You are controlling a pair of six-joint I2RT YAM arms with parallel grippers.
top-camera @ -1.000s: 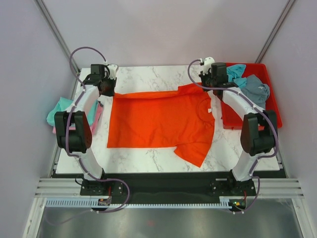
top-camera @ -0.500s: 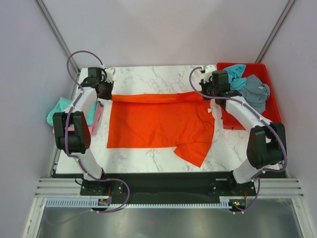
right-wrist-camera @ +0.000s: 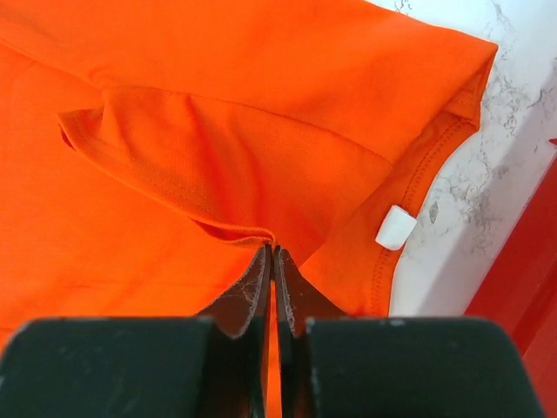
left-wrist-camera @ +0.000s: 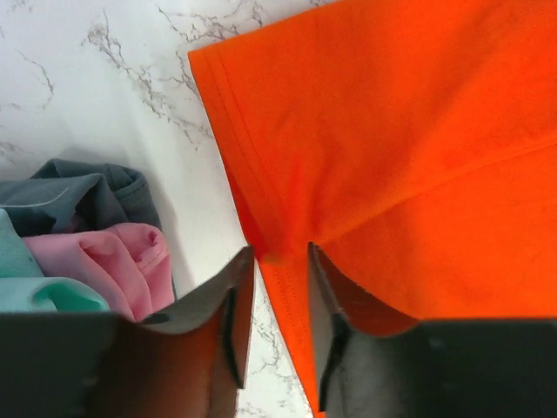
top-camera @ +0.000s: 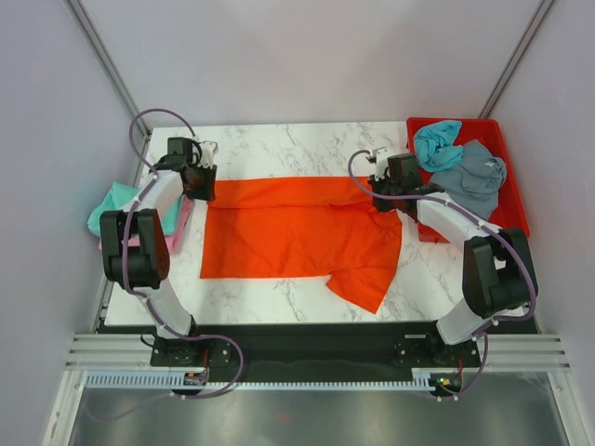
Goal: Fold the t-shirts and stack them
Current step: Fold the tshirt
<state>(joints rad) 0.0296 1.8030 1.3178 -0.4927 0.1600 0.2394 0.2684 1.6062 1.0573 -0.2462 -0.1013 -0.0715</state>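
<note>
The bright orange t-shirt (top-camera: pixel 297 232) lies spread on the marble table, its far edge folded over towards me. My left gripper (top-camera: pixel 200 183) is at the shirt's far left corner. In the left wrist view its fingers (left-wrist-camera: pixel 280 252) stand a little apart, with the shirt's hem (left-wrist-camera: pixel 418 131) running between them. My right gripper (top-camera: pixel 379 192) is at the far right by the collar. In the right wrist view it (right-wrist-camera: pixel 272 248) is shut on a pinch of the orange cloth (right-wrist-camera: pixel 174 87).
A red tray (top-camera: pixel 516 209) at the far right holds a teal shirt (top-camera: pixel 435 141) and a grey-blue shirt (top-camera: pixel 472 172). On the table's left edge lie teal (top-camera: pixel 110 206) and pink (top-camera: pixel 181 218) shirts, with the pink one (left-wrist-camera: pixel 113 261) close to my left fingers.
Both grippers have moved from the table's far edge towards me, drawing the shirt's far edge and sleeve over the body. The fold now lies flatter.
</note>
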